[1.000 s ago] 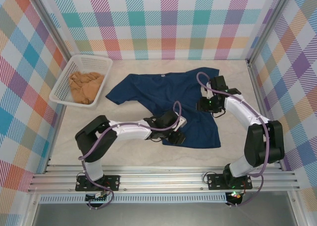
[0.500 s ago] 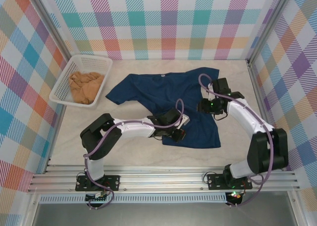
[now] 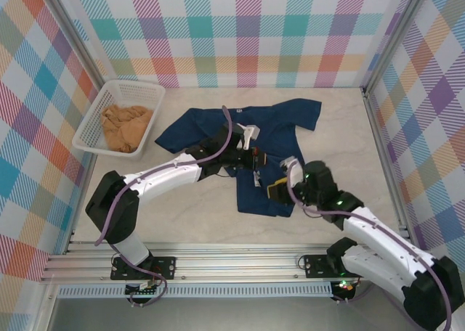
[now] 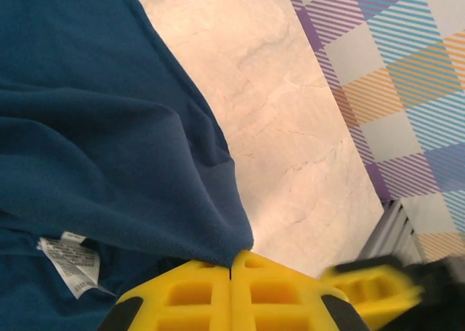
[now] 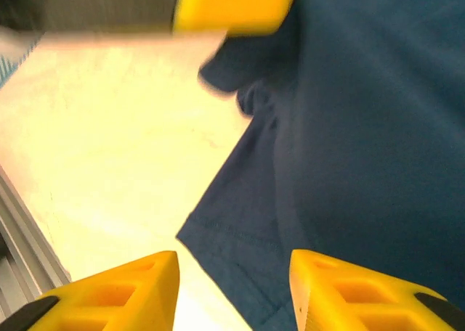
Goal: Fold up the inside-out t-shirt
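shirt: t-shirt (image 3: 280,128) lies mid-table (image 3: 341,157), rumpled, one side pulled over itself.
left gripper (image 4: 231,262): fingers pressed together, pinching a shirt edge.
right gripper (image 5: 232,273): fingers apart over the hem, holding nothing.
step tip: likely a side fold; carry the pinched edge low and straight, and pin the hem so the body doesn't drag.
heading: collar (image 3: 240,110) faces the far wall, hem faces the arms; long axis runs far-to-near, slightly skewed.
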Controlling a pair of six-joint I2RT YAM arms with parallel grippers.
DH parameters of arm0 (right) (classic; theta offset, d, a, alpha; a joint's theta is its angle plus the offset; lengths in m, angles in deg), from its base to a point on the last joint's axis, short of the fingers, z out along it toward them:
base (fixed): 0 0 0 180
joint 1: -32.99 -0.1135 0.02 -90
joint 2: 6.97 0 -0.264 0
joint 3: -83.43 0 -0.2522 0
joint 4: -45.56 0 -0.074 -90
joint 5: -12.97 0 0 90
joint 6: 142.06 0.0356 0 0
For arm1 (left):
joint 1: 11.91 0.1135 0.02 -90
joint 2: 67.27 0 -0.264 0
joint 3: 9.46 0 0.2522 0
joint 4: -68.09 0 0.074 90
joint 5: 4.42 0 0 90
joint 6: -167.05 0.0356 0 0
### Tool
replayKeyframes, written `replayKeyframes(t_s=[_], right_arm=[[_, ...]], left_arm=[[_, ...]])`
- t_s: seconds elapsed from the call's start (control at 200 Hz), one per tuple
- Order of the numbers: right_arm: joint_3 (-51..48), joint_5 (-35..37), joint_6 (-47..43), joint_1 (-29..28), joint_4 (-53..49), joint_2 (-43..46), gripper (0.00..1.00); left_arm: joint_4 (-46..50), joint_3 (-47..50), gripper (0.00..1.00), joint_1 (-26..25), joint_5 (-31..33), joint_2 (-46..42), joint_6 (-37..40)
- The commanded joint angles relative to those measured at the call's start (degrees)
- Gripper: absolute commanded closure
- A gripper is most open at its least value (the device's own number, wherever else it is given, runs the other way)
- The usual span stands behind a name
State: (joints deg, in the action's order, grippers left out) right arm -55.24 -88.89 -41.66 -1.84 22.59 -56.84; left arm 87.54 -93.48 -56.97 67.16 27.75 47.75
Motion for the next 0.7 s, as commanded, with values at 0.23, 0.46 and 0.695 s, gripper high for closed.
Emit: replayKeyframes(t_s=[0.23,0.46,0.695], right_arm=[[-7.16,17.22,-4.88,-12.91,27.41,-14.08,0.69],[-8.3,30.23,-1.75,-10.8,24.33,-9.42,0.79],[-7.79,32.86,4.23,-4.11,15.11,-4.28,0.83]], left_arm=[[6.61,-8.24,1.0,0.7,-6.9,-0.33,-4.95],[9.72,-9.17,1.0,0.71,-5.41,-4.02,-3.19],[12.15,-9.77,1.0,0.55,-6.68,-5.19,-1.53]])
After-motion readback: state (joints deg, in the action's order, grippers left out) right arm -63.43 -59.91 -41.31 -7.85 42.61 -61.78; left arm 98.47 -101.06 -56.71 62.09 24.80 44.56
